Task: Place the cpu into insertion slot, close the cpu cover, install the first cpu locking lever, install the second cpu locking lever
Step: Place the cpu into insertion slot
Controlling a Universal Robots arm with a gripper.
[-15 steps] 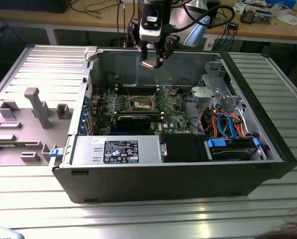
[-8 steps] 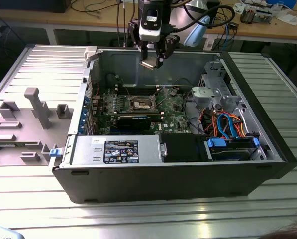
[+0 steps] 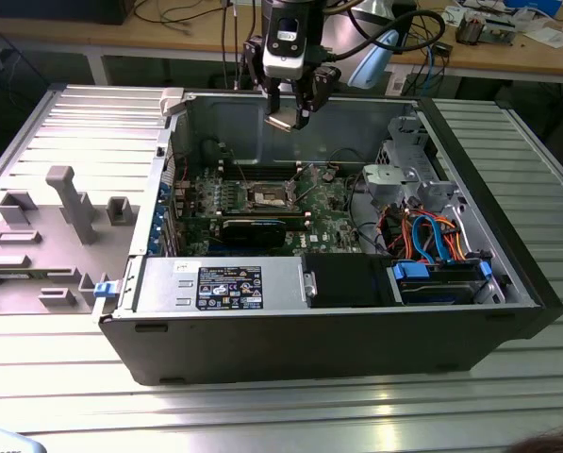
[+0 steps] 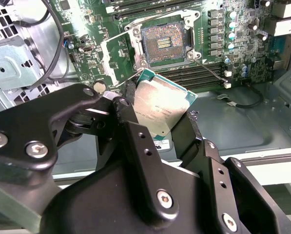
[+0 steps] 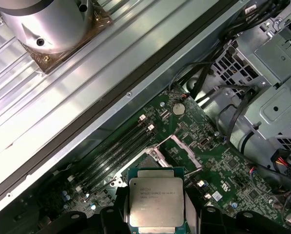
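Your jaws are clamped on the cpu (image 4: 160,109) by its edges, in the upper centre of the exterior view, well above the insertion slot (image 3: 267,195), which sits open and bare at mid-frame on the green motherboard (image 3: 333,193). The chip looks tilted in the grip. Lowered askew, it could bend socket pins or slip free.

The exterior view looks down into the whole case (image 3: 338,344); both wrist views share the motherboard (image 4: 77,36) (image 5: 233,163), closer.
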